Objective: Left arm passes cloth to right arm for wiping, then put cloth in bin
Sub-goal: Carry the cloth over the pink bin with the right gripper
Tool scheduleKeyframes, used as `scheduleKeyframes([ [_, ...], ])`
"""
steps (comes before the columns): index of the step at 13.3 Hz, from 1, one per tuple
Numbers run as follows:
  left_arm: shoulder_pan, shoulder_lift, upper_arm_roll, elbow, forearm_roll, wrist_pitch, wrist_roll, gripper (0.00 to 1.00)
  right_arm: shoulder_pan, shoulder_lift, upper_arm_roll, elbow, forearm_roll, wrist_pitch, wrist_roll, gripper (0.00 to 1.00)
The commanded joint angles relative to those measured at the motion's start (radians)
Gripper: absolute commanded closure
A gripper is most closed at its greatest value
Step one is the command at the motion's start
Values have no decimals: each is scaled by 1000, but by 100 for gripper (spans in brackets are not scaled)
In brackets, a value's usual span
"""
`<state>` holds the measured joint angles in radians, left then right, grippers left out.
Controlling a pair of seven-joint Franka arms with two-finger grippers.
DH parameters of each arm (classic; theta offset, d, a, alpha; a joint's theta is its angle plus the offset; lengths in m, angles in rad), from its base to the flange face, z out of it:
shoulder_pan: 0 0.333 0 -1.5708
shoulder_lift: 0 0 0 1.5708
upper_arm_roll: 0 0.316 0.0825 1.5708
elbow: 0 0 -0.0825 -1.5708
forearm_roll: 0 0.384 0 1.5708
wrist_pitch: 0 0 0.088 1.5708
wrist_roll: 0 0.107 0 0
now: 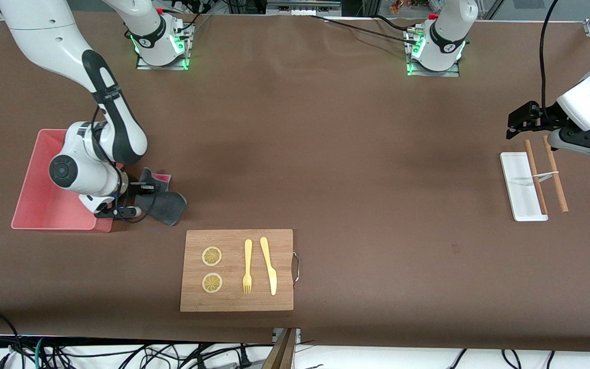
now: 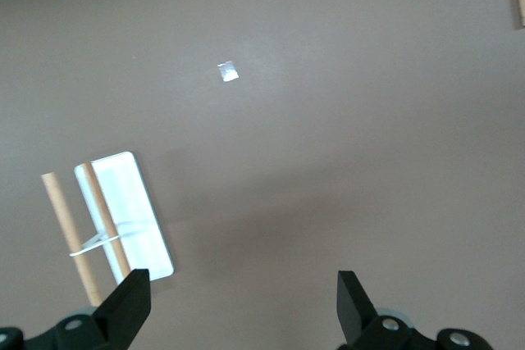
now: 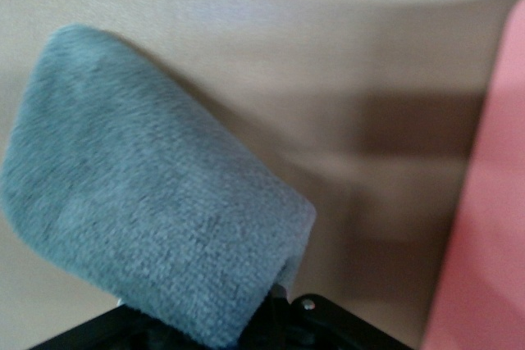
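My right gripper point(image 1: 145, 197) is shut on the charcoal-grey cloth point(image 1: 168, 205), low over the table right beside the pink bin point(image 1: 39, 205), on the bin's side toward the wooden board. In the right wrist view the cloth point(image 3: 156, 211) hangs folded from the jaws and hides the fingertips, with the bin's wall point(image 3: 486, 227) at the frame's edge. My left gripper point(image 1: 518, 122) hovers open and empty at the left arm's end of the table, over bare table beside the white tray. Its two fingers point(image 2: 131, 301) stand wide apart with only table between them.
A wooden board point(image 1: 237, 270) with two lemon slices, a fork and a knife lies nearer to the front camera than the cloth. A small white tray point(image 1: 522, 187) with two strapped wooden rods along its edge lies under the left arm. The rods point(image 2: 70, 235) rest against the tray point(image 2: 131, 211).
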<state>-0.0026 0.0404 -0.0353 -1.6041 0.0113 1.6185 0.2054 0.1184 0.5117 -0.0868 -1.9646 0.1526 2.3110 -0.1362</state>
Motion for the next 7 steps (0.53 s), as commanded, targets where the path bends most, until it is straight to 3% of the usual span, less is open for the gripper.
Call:
scheduleKeyframes([
  [1,-11,22,0,36,41,-6,16,0,-8,-109,-31,-14,5,-132,-62,100],
  [4,-16,53,-3,75,41,-8,15,0,-8,-192,-88,64,-16,-359,-111,100],
  [7,-16,55,-3,76,41,-9,15,0,-8,-200,-137,266,-106,-655,-143,100],
])
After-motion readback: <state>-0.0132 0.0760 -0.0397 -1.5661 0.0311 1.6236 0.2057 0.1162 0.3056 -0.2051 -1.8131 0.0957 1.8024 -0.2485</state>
